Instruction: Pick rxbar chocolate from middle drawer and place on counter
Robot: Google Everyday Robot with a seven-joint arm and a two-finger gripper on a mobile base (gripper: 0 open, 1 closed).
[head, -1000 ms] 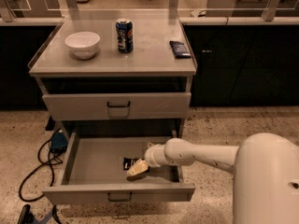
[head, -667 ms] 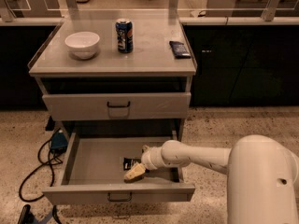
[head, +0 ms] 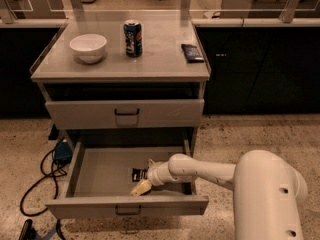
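Observation:
The middle drawer (head: 125, 206) is pulled out, below the closed taller drawer. The rxbar chocolate (head: 137, 174), a small flat black wrapper with white lettering, lies on the drawer floor about halfway back, slightly right of centre. My gripper (head: 145, 175) reaches into the drawer from the right. It is open, with one pale finger (head: 141, 186) in front of the bar and the other behind it. The bar lies flat between them. The counter (head: 160, 59) is the pale grey top of the cabinet.
On the counter stand a white bowl (head: 88, 47) at the left, a blue soda can (head: 133, 38) in the middle and a dark blue glossy packet (head: 192, 52) at the right. A black cable and box (head: 61, 151) lie on the floor at the left.
My gripper has moved a little to the left and lower in the drawer, so its fingers now straddle the black bar. The bar has not moved.

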